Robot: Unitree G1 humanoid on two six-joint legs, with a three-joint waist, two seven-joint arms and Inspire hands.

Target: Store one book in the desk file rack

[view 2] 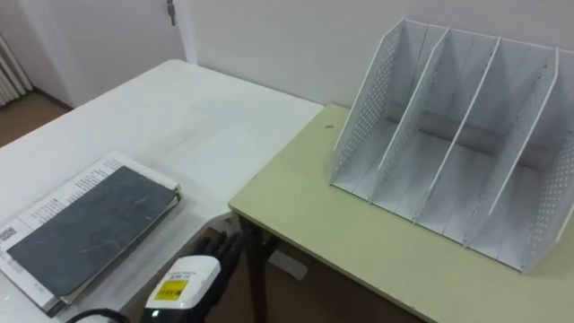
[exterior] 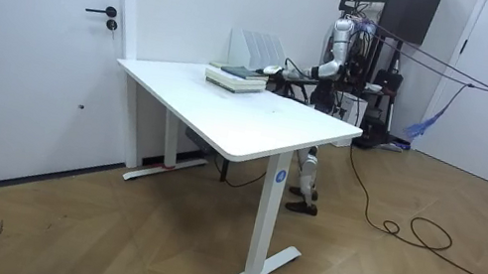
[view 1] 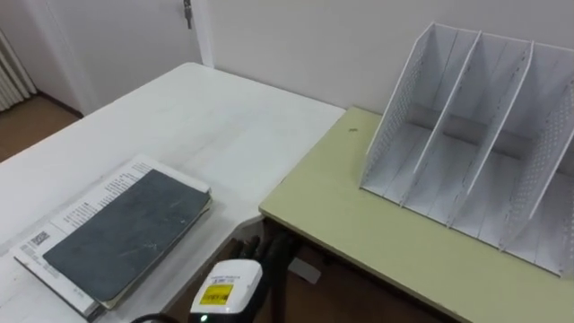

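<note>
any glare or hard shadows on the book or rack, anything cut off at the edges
Left eye view: soft even light, no glare on the dark book; the file rack has only faint shading between its dividers and runs off the right edge. Right eye view: same light. Room view: the white table is evenly lit, no bright spots.

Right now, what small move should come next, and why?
Probably bring the left hand up and over the top book to take hold of it. The books lie flat on the white table, held by nothing, with the hand low beside them. The rack on the green desk has nothing in its slots.
</note>
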